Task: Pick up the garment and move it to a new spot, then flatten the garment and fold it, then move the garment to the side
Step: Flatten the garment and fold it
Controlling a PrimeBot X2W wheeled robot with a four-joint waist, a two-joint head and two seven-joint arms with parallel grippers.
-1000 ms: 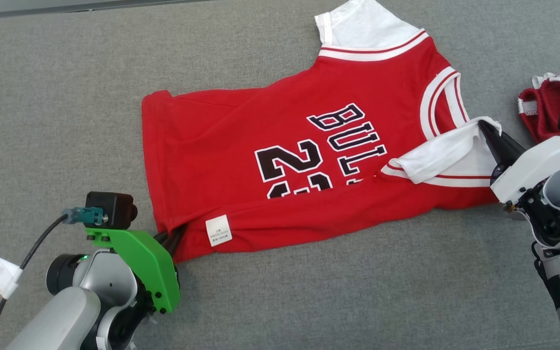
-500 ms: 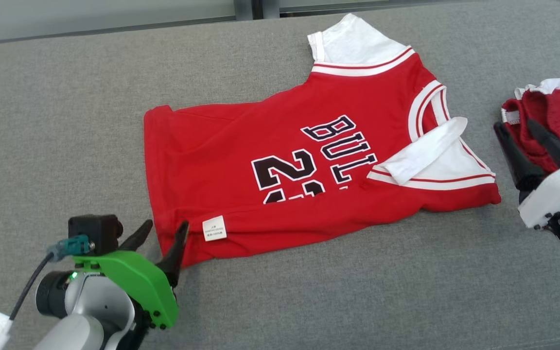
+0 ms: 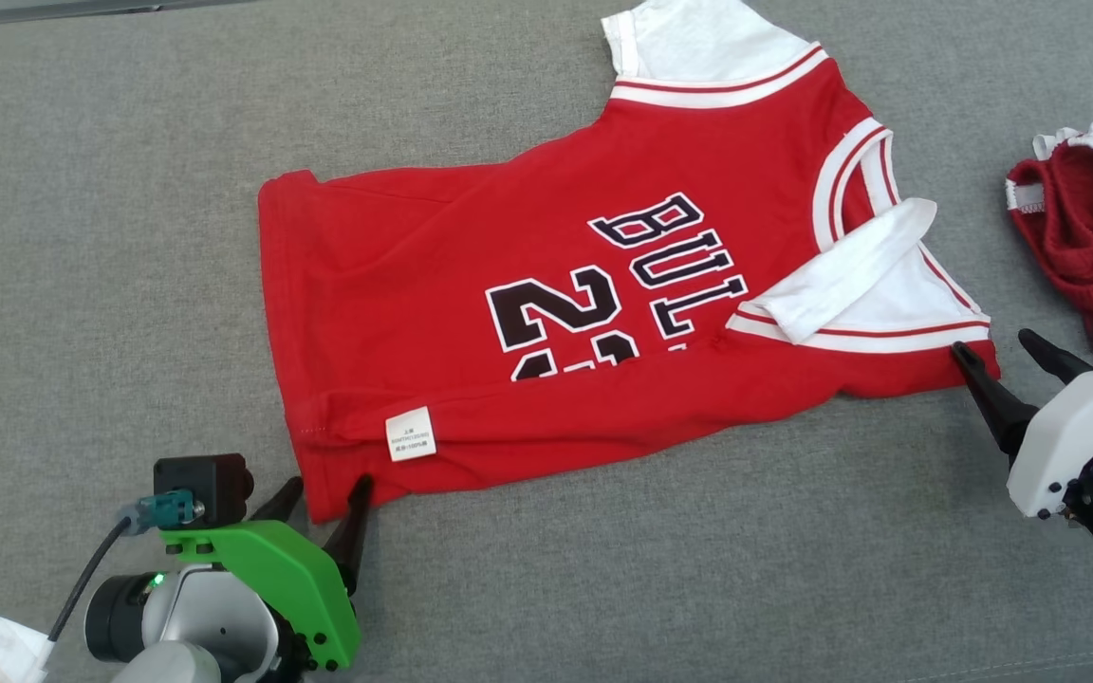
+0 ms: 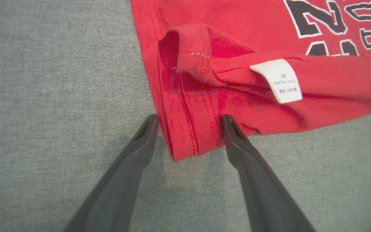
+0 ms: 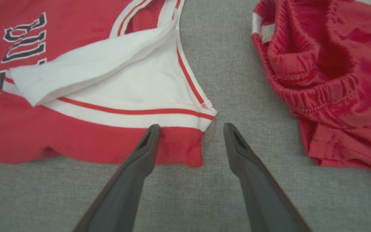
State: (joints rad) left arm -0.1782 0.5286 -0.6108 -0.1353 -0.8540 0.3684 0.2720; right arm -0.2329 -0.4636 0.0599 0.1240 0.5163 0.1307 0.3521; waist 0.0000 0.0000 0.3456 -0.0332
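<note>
Grey woven upholstery (image 3: 82, 237) covered the whole work area; a pale strip (image 3: 34, 8) showed past its far left edge.

Near left: left gripper (image 3: 326, 489), green-housed, jaws wide apart. The jersey's near-left hem corner lay between the two fingers, not pinched.

Centre: red jersey (image 3: 471, 237) lay on the upholstery, hem to the left, collar to the right. The near side was folded over, white care label (image 3: 411, 433) turned up. Black lettering partly hidden by that fold. Far white sleeve (image 3: 698, 43) flat; near white sleeve (image 3: 850, 275) folded onto the chest.

Near right: right gripper (image 3: 994, 346), white-housed, jaws spread, gripping nothing. Its left fingertip met the jersey's near-right red corner; the other sat over bare upholstery.

Far right: crumpled red shorts (image 3: 1078, 218), apart from the jersey.
</note>
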